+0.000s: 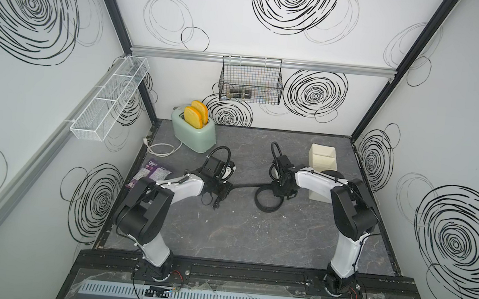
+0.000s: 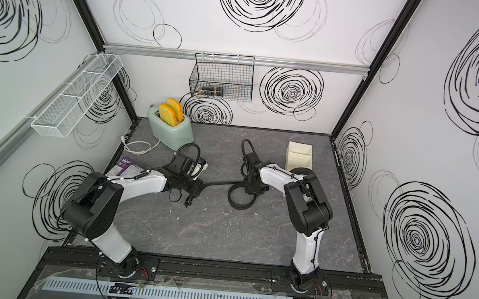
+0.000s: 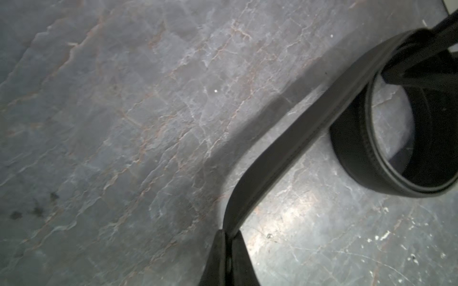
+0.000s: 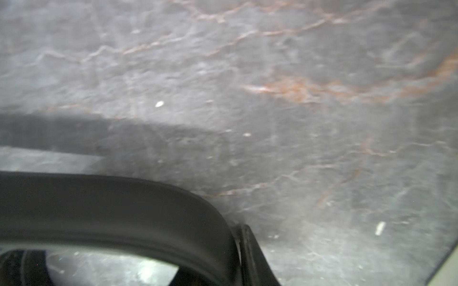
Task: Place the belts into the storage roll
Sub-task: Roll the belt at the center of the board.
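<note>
A black belt (image 1: pixel 249 185) (image 2: pixel 220 183) lies mid-table, one straight run ending in a loose loop (image 1: pixel 265 206). My left gripper (image 1: pixel 227 188) (image 2: pixel 200 186) (image 3: pixel 229 237) is shut on the straight end, the strap (image 3: pixel 297 138) rising out of its pinched fingers. At the loop, my right gripper (image 1: pixel 280 191) (image 2: pixel 251 188) (image 4: pixel 239 237) is shut on the belt (image 4: pixel 124 210), which presses against one finger and hides the other. The cream-white storage roll (image 1: pixel 323 156) (image 2: pixel 299 153) stands at the back right, partly behind the right arm. A second belt, coiled (image 1: pixel 331 174) (image 2: pixel 302 172), sits in it.
A mint toaster (image 1: pixel 193 132) with two toast slices stands at the back left, its white cord (image 1: pixel 160 148) trailing beside it. A purple packet (image 1: pixel 152 174) lies by the left arm. A black wire basket (image 1: pixel 250 82) and a white mesh shelf (image 1: pixel 110 105) hang on the walls.
</note>
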Motion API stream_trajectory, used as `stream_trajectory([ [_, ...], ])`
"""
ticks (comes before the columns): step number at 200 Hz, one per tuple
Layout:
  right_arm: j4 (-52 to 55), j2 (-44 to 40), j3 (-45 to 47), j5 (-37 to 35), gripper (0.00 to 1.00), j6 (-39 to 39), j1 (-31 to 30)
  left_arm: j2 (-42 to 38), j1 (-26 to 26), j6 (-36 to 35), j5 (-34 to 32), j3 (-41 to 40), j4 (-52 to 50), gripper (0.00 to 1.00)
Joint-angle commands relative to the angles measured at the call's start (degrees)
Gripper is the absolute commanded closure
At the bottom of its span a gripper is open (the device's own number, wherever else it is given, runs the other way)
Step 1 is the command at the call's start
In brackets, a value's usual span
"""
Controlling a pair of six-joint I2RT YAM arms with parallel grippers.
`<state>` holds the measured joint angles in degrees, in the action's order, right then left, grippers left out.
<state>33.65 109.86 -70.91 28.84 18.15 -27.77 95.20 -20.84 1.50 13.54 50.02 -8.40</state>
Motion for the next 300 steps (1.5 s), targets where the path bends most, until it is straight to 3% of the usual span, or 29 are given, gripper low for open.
stream_trajectory([
  [1,6.95,1.76,3.24,-13.53,0.74,3.40,4.93,-0.41,3.93,1.05,-6.44,-1.68,-6.78,1.00],
  [78,5.53,1.28,4.77,-14.11,0.75,6.08,7.07,-0.60,5.44,0.54,-6.18,-2.21,-7.02,1.00],
  [101,4.40,0.77,4.90,-13.76,0.77,7.73,6.86,-1.37,3.84,1.18,-5.59,-1.83,-7.23,1.00],
  [155,1.54,3.26,-0.56,-12.17,0.81,13.28,6.27,-1.16,-11.25,6.37,-4.65,-0.45,-8.15,1.00],
  [222,6.70,13.11,-16.73,-9.42,0.81,11.65,0.67,0.02,-29.67,17.74,-2.07,1.80,-3.04,0.99],
  [233,6.61,13.51,-17.24,-8.67,0.81,11.40,-1.03,0.20,-31.89,20.97,0.01,2.09,1.66,0.98],
  [251,5.60,13.77,-17.64,-5.86,0.81,10.71,-3.58,0.04,-33.71,27.68,3.85,0.47,11.70,0.77],
  [300,6.02,14.84,-19.80,-0.24,0.81,6.59,-7.96,-4.67,-31.23,35.63,11.14,-9.18,26.39,0.57],
])
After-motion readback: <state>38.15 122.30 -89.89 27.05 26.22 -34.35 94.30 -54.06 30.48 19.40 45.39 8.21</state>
